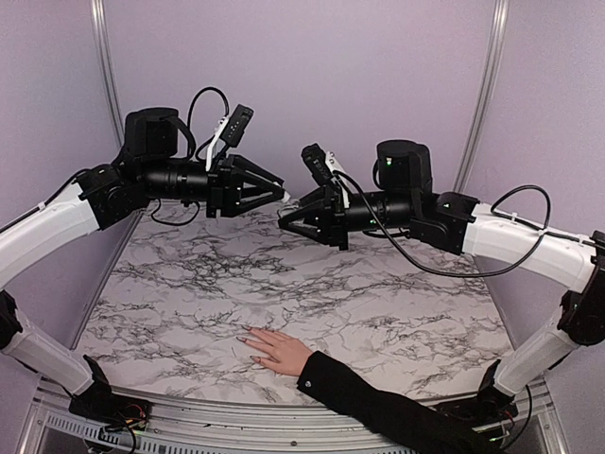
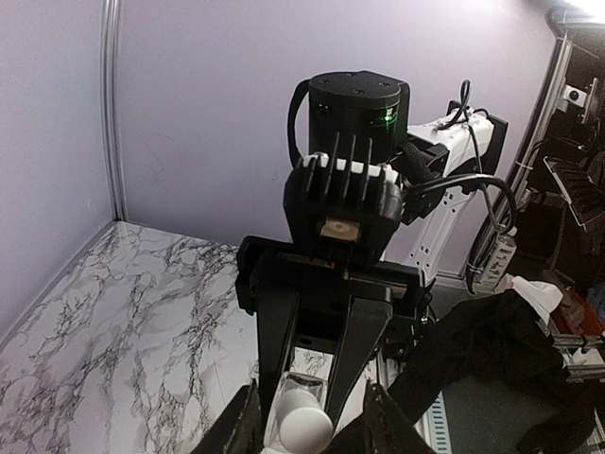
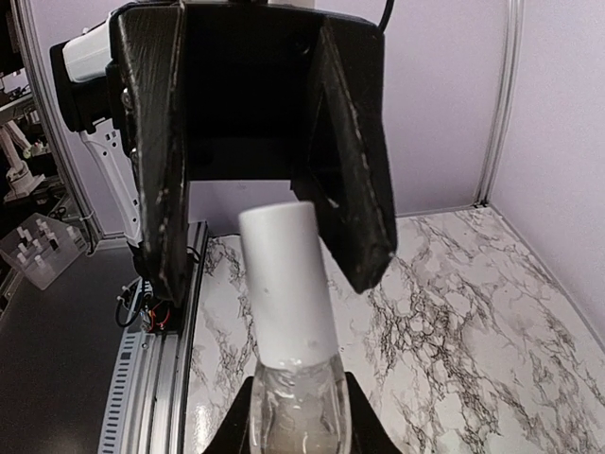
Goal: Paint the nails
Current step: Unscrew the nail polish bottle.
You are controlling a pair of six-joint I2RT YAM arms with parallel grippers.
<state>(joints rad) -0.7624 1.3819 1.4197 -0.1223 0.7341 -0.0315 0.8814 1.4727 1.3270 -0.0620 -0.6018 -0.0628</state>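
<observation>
Held the polish bottle (image 3: 298, 416) by its clear glass body in the right gripper (image 1: 288, 218), clamped tight, high over the far middle of the marble table (image 1: 397, 312). Straddled the white cap (image 3: 284, 284) with the left gripper (image 1: 277, 193), partly open, a gap showing on one side. Found the hand (image 1: 279, 352) flat near the front edge, well apart from both, black sleeve (image 1: 378, 402) trailing right, nails (image 1: 247, 333) pointing left. Risked a skewed pinch on the cap, twisting the bottle in the right fingers, or a spill once uncapped. Could not make out the nails themselves, any brush, or whether either jaw touched the cap.
</observation>
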